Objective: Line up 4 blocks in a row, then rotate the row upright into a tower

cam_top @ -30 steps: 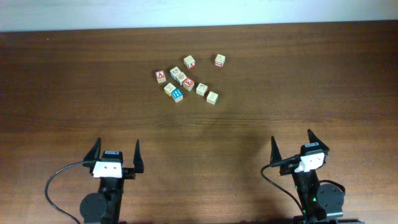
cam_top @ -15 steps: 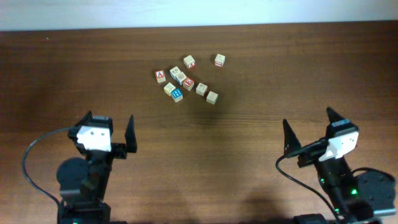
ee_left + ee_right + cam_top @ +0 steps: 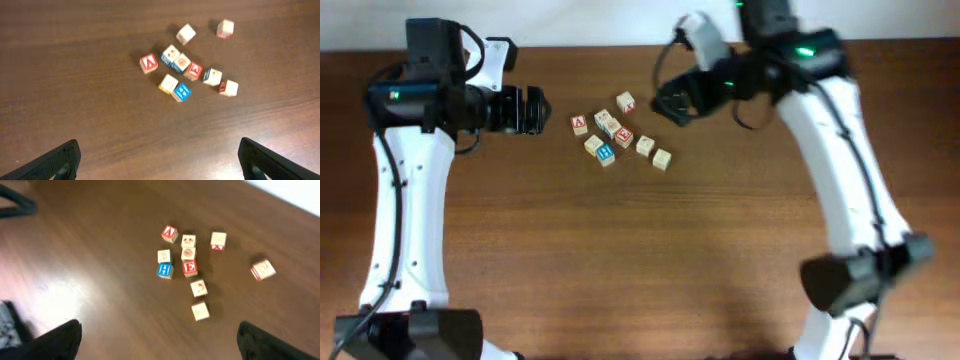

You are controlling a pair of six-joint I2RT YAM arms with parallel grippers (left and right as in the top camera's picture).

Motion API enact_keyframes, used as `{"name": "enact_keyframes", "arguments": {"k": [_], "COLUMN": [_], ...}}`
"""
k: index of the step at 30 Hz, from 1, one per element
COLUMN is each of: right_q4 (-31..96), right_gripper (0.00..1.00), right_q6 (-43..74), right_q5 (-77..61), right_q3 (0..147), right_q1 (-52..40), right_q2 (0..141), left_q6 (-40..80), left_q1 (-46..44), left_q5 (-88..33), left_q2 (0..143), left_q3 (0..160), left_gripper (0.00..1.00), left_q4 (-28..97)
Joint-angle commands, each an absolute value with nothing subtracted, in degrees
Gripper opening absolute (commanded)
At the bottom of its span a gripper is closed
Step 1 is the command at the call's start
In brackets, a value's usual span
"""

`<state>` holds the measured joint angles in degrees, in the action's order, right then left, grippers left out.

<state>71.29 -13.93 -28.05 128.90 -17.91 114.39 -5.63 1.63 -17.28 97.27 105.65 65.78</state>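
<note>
Blocks (image 3: 623, 137) clustered at 12 o'clock of table (image 3: 640, 250), loose, none touched. Left gripper (image 3: 159, 144) at cluster's 9 o'clock, right gripper (image 3: 159, 326) at its 2 o'clock. Both spread wide, holding nothing. Judgement: no rotation begun, all four left.

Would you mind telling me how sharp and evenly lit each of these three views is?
Overhead: the right arm is smeared, the blocks fairly crisp. Left wrist: blocks soft, letters barely readable, lighting uneven, with a pale glare at lower right. Right wrist: softest of all, with a pale glare patch on the table at left.
</note>
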Motion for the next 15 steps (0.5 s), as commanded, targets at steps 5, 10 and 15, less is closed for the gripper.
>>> {"name": "enact_keyframes", "arguments": {"k": [5,10,15], "right_q4": [69.1,64.1,61.0], "right_gripper": [0.98,0.76,0.6], "right_q6": [-23.8,-26.5,-24.8], "right_q5": [-22.5,-14.9,-2.5], "right_q3": [133.0,132.9,132.1], "right_q1": [-21.8,-22.9,-27.5], "right_q2": [132.2,142.0,148.6], "left_q6": [-6.3,-6.3,-6.3], "left_q1": [1.7,1.7,1.7], "left_q5": [-18.1,-18.1,-18.1], "left_q2": [100.3,100.3,100.3], "left_q3": [106.9,106.9,106.9], "left_gripper": [0.99,0.99,0.99], "left_q4": [64.6,65.2,65.2]}}
